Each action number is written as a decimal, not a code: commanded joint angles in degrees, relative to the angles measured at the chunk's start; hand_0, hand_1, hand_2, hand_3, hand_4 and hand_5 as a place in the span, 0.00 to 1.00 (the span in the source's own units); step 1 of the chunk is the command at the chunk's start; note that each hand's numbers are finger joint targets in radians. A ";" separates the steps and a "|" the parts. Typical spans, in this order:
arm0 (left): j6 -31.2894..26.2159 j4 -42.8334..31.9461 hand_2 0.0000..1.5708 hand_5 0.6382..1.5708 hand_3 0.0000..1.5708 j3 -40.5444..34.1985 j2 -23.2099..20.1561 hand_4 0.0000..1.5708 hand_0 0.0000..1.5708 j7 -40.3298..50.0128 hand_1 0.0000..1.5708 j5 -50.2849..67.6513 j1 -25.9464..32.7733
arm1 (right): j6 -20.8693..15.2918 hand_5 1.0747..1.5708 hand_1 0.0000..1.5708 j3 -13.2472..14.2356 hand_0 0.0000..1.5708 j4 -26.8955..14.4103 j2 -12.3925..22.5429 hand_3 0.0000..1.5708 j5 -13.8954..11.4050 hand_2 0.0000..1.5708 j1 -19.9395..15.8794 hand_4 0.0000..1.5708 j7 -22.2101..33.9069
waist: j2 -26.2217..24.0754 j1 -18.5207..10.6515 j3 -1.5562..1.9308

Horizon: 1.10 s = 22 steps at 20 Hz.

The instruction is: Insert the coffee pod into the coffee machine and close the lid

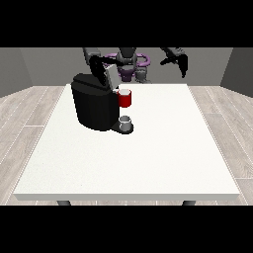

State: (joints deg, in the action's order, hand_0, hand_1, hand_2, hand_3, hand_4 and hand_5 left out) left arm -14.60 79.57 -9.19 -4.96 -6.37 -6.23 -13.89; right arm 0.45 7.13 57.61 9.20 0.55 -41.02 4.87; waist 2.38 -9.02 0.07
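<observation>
Grey thing [126, 123] sits before black coffee machine [95, 101]; robot's left hand [181, 60] hangs with relaxed fingers.

Legible text, labels, brands, numbers, signs: none. The black, boxy coffee machine [95, 105] bears no readable marking on its visible faces, and neither does its pale grey raised lid [111, 74]. The large white rectangular table [148, 163] carries no print.
</observation>
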 commanded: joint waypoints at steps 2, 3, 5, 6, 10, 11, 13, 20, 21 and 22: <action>-0.33 0.52 0.00 1.00 0.00 0.69 -0.94 0.22 0.00 -2.06 0.00 -0.69 1.29 | 0.27 1.00 0.00 -1.91 0.00 -0.92 0.29 0.00 -2.34 0.00 -2.92 0.10 -2.20 | 2.70 -2.04 -0.07; 1.40 -0.24 0.00 1.00 0.00 1.67 0.96 0.22 0.00 -0.51 0.00 -1.53 0.55 | -0.15 1.00 0.00 -3.40 0.00 0.21 -0.17 0.00 -3.22 0.00 -5.47 0.07 1.51 | 0.88 -1.56 -0.09; 3.43 1.75 0.00 1.00 0.00 3.82 4.23 0.23 0.00 2.13 0.00 -1.90 -1.57 | 0.27 1.00 0.00 -3.18 0.00 -0.48 -0.74 0.00 -3.03 0.00 -5.00 0.03 -2.12 | 2.79 -2.07 -0.05; 1.70 1.82 0.00 1.00 0.00 3.10 2.64 0.24 0.00 4.94 0.00 -0.89 -2.27 | -0.70 1.00 0.00 -2.00 0.00 -0.76 0.98 0.00 -2.78 0.00 -9.57 0.07 4.28 | 0.76 -4.15 -0.06; 1.10 -0.35 0.00 1.00 0.00 2.00 0.01 0.25 0.00 -0.01 0.00 -1.95 -0.74 | -1.32 1.00 0.00 -4.66 0.00 1.30 -1.41 0.00 -4.43 0.00 -8.35 0.00 2.97 | 1.80 -3.58 -0.09; 0.85 -0.06 0.00 1.00 0.00 2.53 1.23 0.23 0.00 0.48 0.00 -1.08 -0.94 | -0.94 1.00 0.00 -5.24 0.00 0.96 -2.82 0.00 -4.23 0.00 -6.83 0.00 1.35 | 2.07 -3.28 -0.08; 0.07 -0.10 0.00 1.00 0.00 2.11 -0.46 0.20 0.00 1.14 0.00 -1.21 -3.33 | -1.97 1.00 0.00 -4.54 0.00 1.35 -0.53 0.00 -5.15 0.00 -11.45 0.00 3.27 | 3.08 -5.02 -0.10; 0.24 0.38 0.00 1.00 0.00 4.89 1.55 0.23 0.00 0.64 0.00 -2.19 -5.96 | -3.50 1.00 0.00 -6.35 0.00 2.37 1.54 0.00 -9.47 0.00 -15.77 0.14 4.92 | 6.47 -9.74 -0.10; -0.21 -0.50 0.00 1.00 0.00 4.07 1.53 0.25 0.00 0.26 0.00 -1.08 -6.12 | -3.97 1.00 0.00 -6.16 0.00 3.10 1.72 0.00 -9.70 0.00 -16.02 0.19 5.17 | 7.17 -9.65 -0.11; -1.40 0.86 0.00 1.00 0.00 3.96 0.41 0.25 0.00 1.15 0.00 -0.63 -6.13 | -2.09 1.00 0.00 -4.74 0.00 2.63 4.00 0.00 -8.66 0.00 -16.43 0.17 6.91 | 5.30 -10.86 -0.07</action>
State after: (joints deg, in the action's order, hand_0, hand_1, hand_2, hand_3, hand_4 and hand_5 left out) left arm -14.74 79.85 -5.43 -3.85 -5.72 -7.42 -18.41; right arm -3.57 4.59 58.13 15.44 -8.48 -51.05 15.43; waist 8.21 -14.96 1.27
